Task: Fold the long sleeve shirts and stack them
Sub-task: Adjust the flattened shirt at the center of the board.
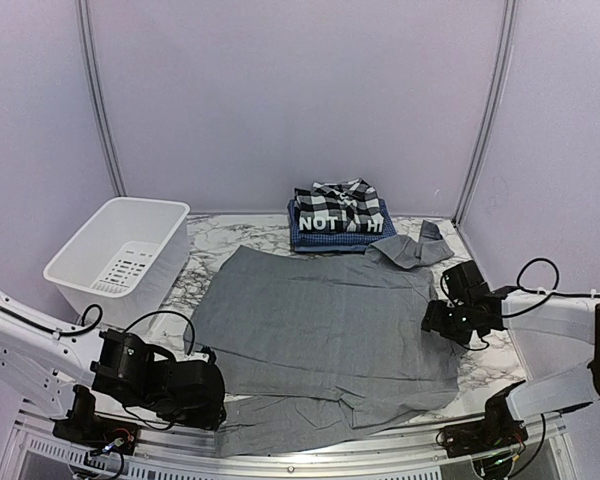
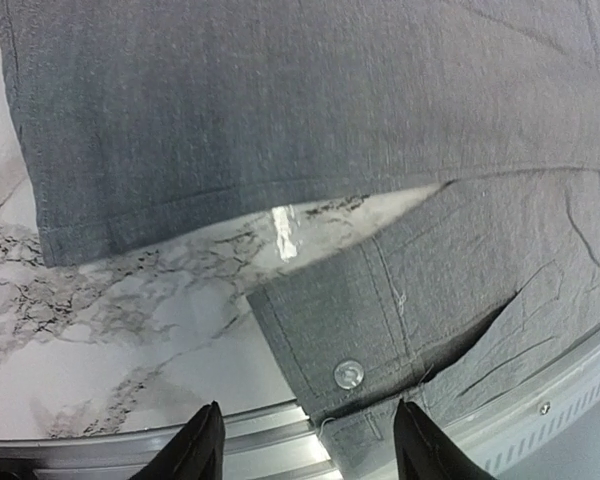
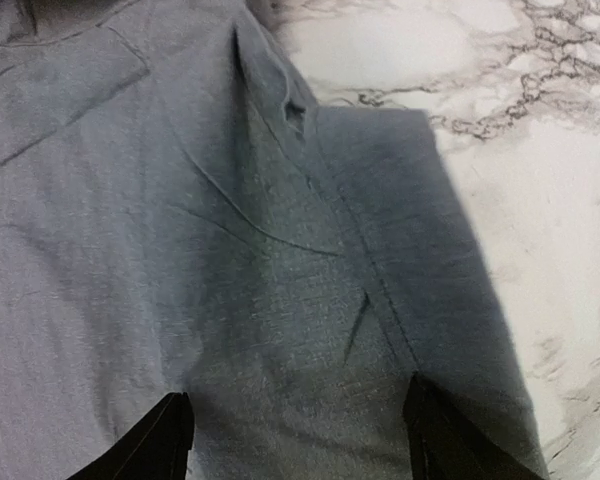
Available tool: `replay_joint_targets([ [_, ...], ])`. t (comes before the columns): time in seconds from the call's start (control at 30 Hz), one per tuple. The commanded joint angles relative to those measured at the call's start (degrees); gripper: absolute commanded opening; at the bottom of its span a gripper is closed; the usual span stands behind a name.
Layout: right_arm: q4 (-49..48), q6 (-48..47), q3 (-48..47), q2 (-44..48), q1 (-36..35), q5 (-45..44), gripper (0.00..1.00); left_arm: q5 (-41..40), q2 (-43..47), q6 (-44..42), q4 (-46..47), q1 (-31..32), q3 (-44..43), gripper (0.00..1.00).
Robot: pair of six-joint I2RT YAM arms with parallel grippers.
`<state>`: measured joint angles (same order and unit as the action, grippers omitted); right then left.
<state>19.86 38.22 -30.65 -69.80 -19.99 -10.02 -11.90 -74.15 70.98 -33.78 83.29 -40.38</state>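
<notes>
Hovering both hands over the grey shirt [image 1: 320,320], I have it spread flat across the middle of the marble tabletop [image 1: 205,262], collar [image 1: 420,248] toward the far right and hem toward my left. It is laid out that way, I judge, so the sleeves can be brought in over the body before the body itself is folded. One sleeve [image 1: 310,425] lies along the near edge, just beside the body rather than on it, with a strip of bare marble between them in my left wrist view. Behind the shirt, at the far edge, sits the folded stack: the blue checked shirt [image 1: 340,240] at the bottom, the black shirt with white lettering [image 1: 325,222] on it, the black-and-white plaid shirt [image 1: 340,198] on top. It is set back there, I think, to leave the working space to the shirt being folded.

My left hand [image 2: 302,445] is low at the near-left corner, its fingers [image 2: 205,445] standing moderately apart with nothing between them. The sleeve's cuff [image 2: 320,330] and its button [image 2: 349,374] lie just beyond the fingertips, not touched as far as I can see. My right hand [image 3: 298,440] hangs over the shirt's right side, above the shoulder seam, its fingers wide apart; grey cloth lies flat beneath them and none is pinched. So neither hand holds anything — the grey shirt is not yet folded.
</notes>
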Motion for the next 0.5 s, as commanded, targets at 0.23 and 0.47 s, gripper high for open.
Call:
replay_joint_targets([
  [0.23,-9.9,-6.6,-0.3,-8.9,13.0,6.4,0.72,2.0,-7.4,-0.5,0.7,5.6,-5.2,0.64],
  [0.47,-10.0,-9.4,-4.9,-12.7,16.1,8.1,0.73,4.0,-14.8,-2.3,2.3,9.0,-8.7,0.63],
])
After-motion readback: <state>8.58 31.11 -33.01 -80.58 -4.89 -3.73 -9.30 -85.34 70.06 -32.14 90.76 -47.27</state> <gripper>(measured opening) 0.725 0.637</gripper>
